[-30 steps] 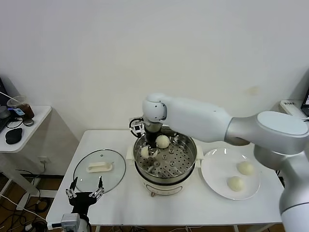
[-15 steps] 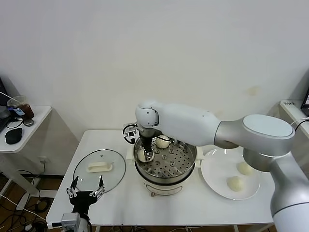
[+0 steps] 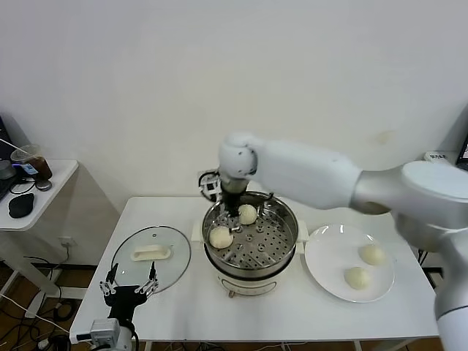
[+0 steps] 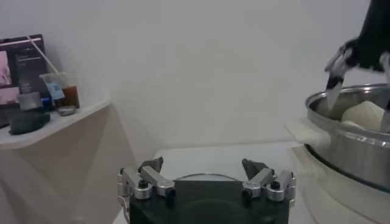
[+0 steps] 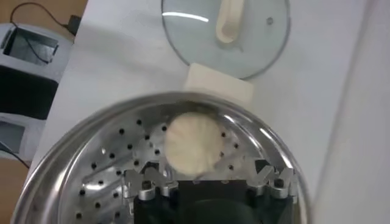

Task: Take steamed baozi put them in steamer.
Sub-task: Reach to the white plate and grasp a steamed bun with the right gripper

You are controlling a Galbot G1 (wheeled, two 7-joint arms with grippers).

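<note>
The right gripper (image 5: 210,182) hangs over the steamer (image 3: 287,221) at the centre of the head view, its fingers spread apart and holding nothing, with one baozi (image 5: 194,143) lying free on the perforated tray just below them. A second baozi (image 3: 248,213) sits further back on the tray, touching neither the first nor the wall as far as I can tell. Two more baozi (image 3: 371,254) wait on the white plate (image 3: 324,270) at the lower right, close to each other. The left gripper (image 4: 207,181) idles at the bottom left, fingers open, just in front of the glass lid (image 3: 129,268). From here the risk I see is a fingertip clipping the freed bun as the arm lifts away and rolling it against its neighbour; the steamer's rim could also catch the wrist on the way to the plate
</note>
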